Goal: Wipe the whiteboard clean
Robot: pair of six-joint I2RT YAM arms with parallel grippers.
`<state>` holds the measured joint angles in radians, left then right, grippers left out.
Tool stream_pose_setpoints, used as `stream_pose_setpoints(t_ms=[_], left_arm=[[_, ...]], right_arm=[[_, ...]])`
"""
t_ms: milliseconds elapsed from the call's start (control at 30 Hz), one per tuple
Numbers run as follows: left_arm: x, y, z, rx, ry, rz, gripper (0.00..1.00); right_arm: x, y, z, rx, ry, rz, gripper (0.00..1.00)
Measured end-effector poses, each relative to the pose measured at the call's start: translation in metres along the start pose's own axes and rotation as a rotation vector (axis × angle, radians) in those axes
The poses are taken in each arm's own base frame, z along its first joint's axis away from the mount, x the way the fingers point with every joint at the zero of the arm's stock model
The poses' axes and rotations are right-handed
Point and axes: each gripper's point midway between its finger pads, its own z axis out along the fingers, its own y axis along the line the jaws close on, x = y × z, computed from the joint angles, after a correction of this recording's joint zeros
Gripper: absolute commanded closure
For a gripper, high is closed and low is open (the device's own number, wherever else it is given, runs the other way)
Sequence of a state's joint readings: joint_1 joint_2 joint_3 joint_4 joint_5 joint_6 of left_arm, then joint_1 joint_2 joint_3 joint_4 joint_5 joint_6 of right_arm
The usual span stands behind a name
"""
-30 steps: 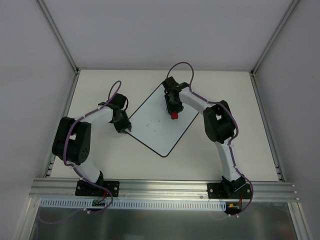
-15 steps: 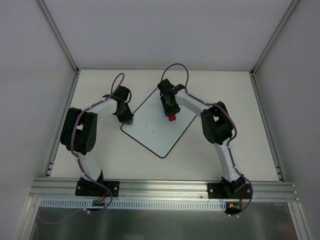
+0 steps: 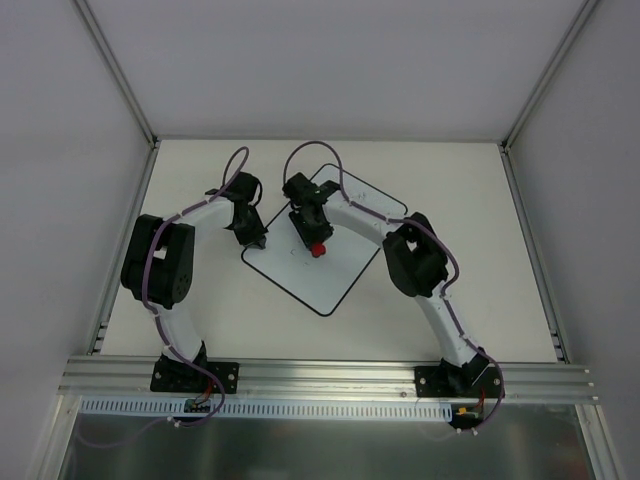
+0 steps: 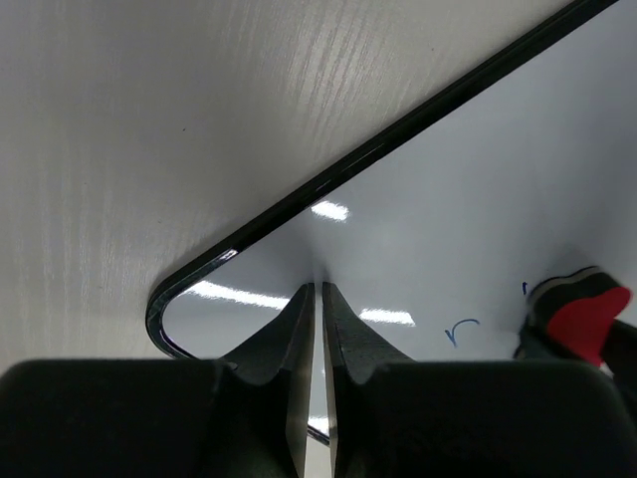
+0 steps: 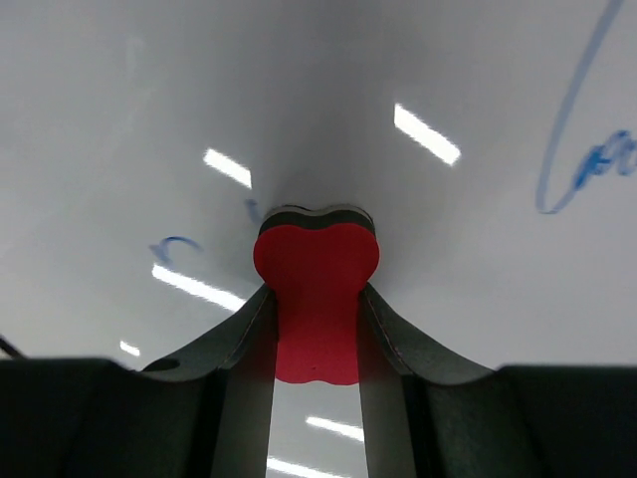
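Count as found, both arms over the table (image 3: 480, 280).

One whiteboard (image 3: 322, 285): it lay flat at about mid-table, between my two arms. It was turned cornerwise, so from above it read as a diamond. Its long axis ran from near-left to far-right. One rounded corner pointed at my bases and the opposite one at the far wall. White face, thin black edge.

One eraser (image 5: 317, 284): a red block with a dark layer on the end that met the board. It stood on the board's face near the middle, well inside the edge.

One pair of right fingers (image 3: 316, 240), two in number: they were clamped on the eraser, one on each flank, with its dark end down against the board.

One pair of left fingers (image 3: 257, 240), two in number: they were drawn together with only a hairline slit between them and held nothing. Their tips were at the board's surface just inside its left rounded corner. I could not tell whether they bore down on it.

Blue pen marks, at least three in my right wrist view:
- a small curl (image 5: 174, 244) to the left of the eraser
- a short tick (image 5: 252, 209) just beyond the eraser
- a long stroke (image 5: 577, 139) ending in a scribble, well apart at the right

Two arms: the left arm (image 3: 160, 270) bent at the table's left side, and the right arm (image 3: 415, 260) reaching in over the board from the right.
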<state>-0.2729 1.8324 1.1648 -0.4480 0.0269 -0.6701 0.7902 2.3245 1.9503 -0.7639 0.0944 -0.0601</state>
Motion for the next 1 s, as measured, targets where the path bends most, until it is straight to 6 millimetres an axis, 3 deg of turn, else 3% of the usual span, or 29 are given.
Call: stream_pose_setpoints(t_ms=[133, 267, 367, 433, 600, 733, 867, 1000], left_arm=[[0.001, -0.001, 0.0, 0.009, 0.005, 0.0, 0.92], [0.002, -0.002, 0.0, 0.016, 0.01, -0.002, 0.92], [0.003, -0.002, 0.0, 0.02, 0.011, -0.002, 0.92], [0.003, -0.002, 0.001, 0.026, 0.009, -0.002, 0.93], [0.003, -0.003, 0.001, 0.032, 0.007, -0.002, 0.93], [0.004, -0.005, 0.001, 0.041, 0.01, -0.003, 0.93], [0.004, -0.005, 0.0, 0.046, 0.015, -0.007, 0.93], [0.005, -0.005, 0.0, 0.049, 0.014, -0.009, 0.94]], right_arm=[[0.007, 0.05, -0.004, -0.091, 0.008, -0.076, 0.82], [0.012, 0.069, -0.006, -0.109, 0.012, -0.083, 0.82], [0.009, 0.062, -0.005, -0.117, 0.02, -0.003, 0.82], [0.004, 0.046, -0.003, -0.106, 0.025, 0.07, 0.82], [-0.012, -0.025, 0.003, -0.012, 0.013, 0.254, 0.82], [-0.016, -0.067, 0.005, 0.05, 0.011, 0.329, 0.8], [-0.018, -0.068, 0.006, 0.059, 0.023, 0.316, 0.8], [-0.027, -0.046, 0.008, 0.031, 0.01, 0.255, 0.78]])
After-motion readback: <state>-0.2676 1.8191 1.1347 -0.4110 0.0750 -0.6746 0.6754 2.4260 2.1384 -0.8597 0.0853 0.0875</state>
